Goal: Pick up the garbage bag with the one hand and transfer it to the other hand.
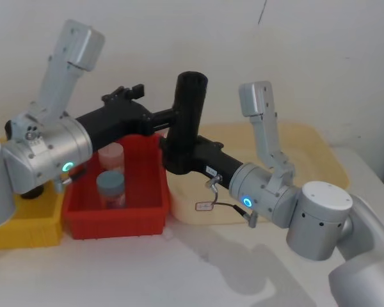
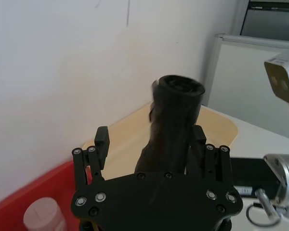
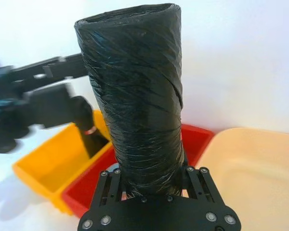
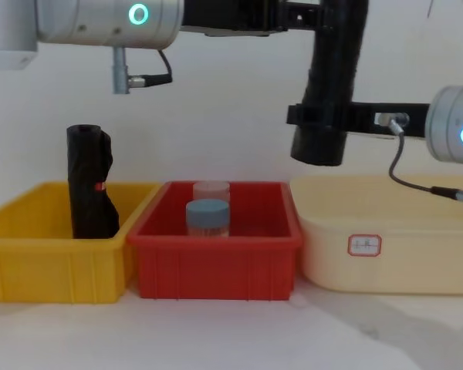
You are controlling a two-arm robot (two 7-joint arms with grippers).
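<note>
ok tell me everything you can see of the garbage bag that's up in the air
The garbage bag is a matte black roll of wrinkled, tightly wound plastic, hollow at its open top. It hangs nearly upright, slightly tilted, roughly over where the red bin meets the cream tub. The right end effector is shut on its lower end. The left end effector stands open around its upper part, one finger clearly apart from it.

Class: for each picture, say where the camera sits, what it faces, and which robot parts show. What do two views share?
Head: high, looking down at garbage bag; left arm, right arm.
Chest: low, facing red bin side-on; both arms.
Left wrist: behind open left gripper, facing bag.
Right wrist: behind right gripper clamping bag.
All share the bag.
</note>
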